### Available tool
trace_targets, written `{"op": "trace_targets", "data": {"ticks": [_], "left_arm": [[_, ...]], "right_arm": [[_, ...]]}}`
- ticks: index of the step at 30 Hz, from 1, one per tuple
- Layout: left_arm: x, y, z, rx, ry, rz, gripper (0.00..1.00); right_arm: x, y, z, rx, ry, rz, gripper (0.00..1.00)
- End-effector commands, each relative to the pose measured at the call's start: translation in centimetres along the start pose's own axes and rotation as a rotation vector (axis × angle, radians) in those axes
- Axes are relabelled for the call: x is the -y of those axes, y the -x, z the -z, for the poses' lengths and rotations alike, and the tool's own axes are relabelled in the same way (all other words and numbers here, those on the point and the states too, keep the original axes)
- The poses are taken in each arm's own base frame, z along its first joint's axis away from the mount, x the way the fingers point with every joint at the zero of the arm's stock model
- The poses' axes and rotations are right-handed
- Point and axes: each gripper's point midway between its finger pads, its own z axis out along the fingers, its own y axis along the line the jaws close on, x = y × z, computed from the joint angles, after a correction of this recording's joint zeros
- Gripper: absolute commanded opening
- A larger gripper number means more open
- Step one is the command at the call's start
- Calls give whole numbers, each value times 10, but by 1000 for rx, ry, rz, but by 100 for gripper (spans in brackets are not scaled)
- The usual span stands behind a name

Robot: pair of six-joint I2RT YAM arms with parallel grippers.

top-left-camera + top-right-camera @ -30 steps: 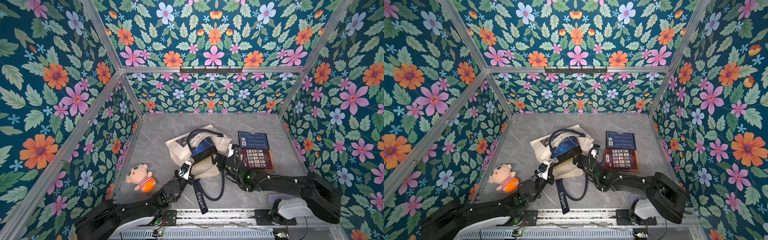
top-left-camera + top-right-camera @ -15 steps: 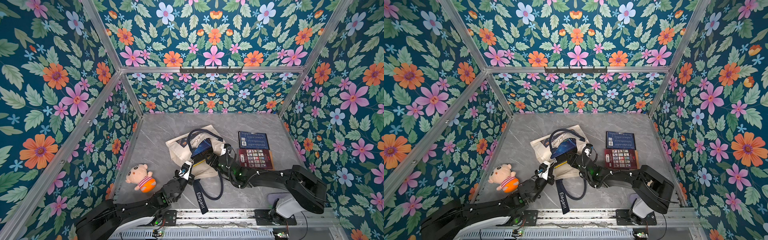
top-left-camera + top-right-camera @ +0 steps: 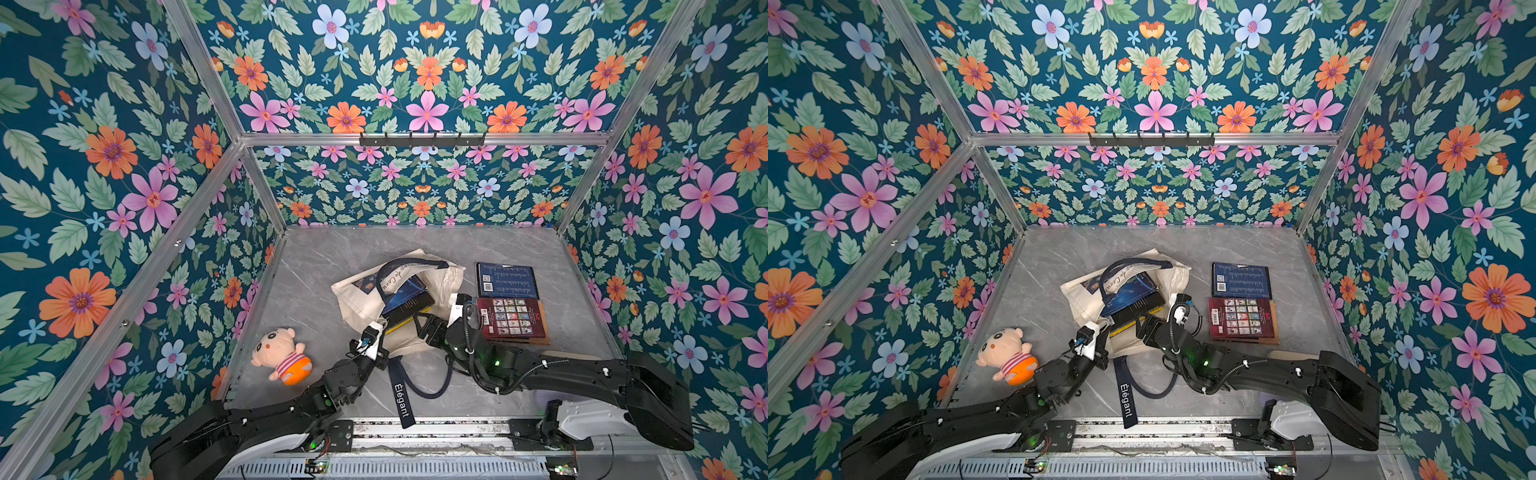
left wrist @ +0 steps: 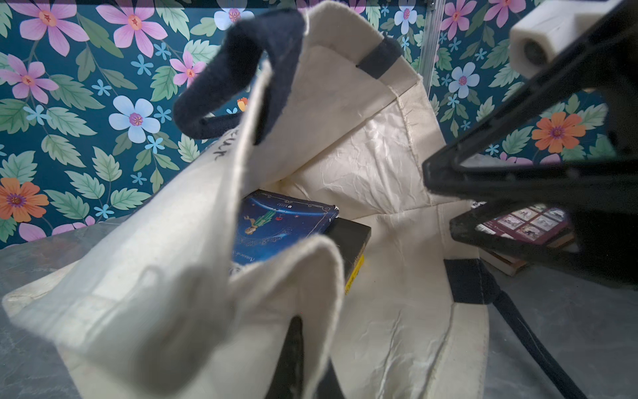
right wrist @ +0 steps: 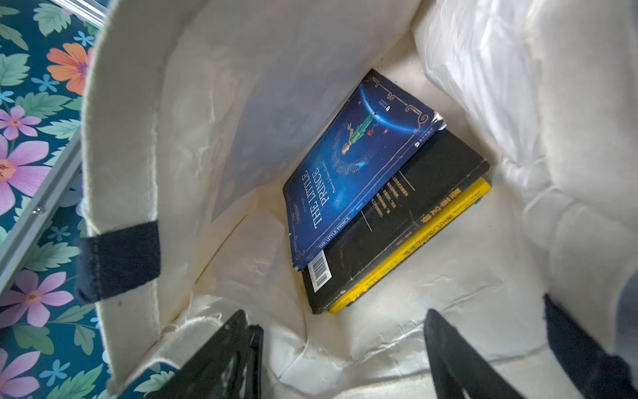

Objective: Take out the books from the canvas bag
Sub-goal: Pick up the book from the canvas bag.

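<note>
Ahead of right end effector, bagged books

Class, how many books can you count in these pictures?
6. In the canvas bag: blue book, black book, yellow book. On the table: navy book, maroon book atop a brown book. Others may be hidden.

Teal floral walls in aluminium framing enclose a grey marble-patterned floor, evenly lit.

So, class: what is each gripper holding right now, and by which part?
The left gripper is shut on the canvas bag, pinching its mouth rim. The right gripper is open, holding nothing.
</note>
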Motion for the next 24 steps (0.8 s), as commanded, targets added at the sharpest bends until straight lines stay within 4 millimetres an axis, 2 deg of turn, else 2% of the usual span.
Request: {"op": "trace_targets", "data": {"ticks": [1,4,8,13,15,18,24], "left_arm": [[2,14,4,75,-25,42,0],[2,14,5,75,-28,41,0],[3,14,5,79,-37,42,0],[4,14,5,76,-39,40,0],[5,14,4,76,-43,41,0],[5,14,5,77,-46,40,0],[6,15,5,82,-49,43,0]], "right_arm": [[-14,-6,-12,-27,31,1,77],[-21,-13,-25,-44,33,1,76],[-17,-25,-43,-65,12,-44,73],[1,-42,-61,-106,-51,-119,71],[16,-51,-74,-131,-74,-154,69],[20,-53,-87,-134,-60,-175,65],[26,-41,-103,-77,-46,-150,60]]}}
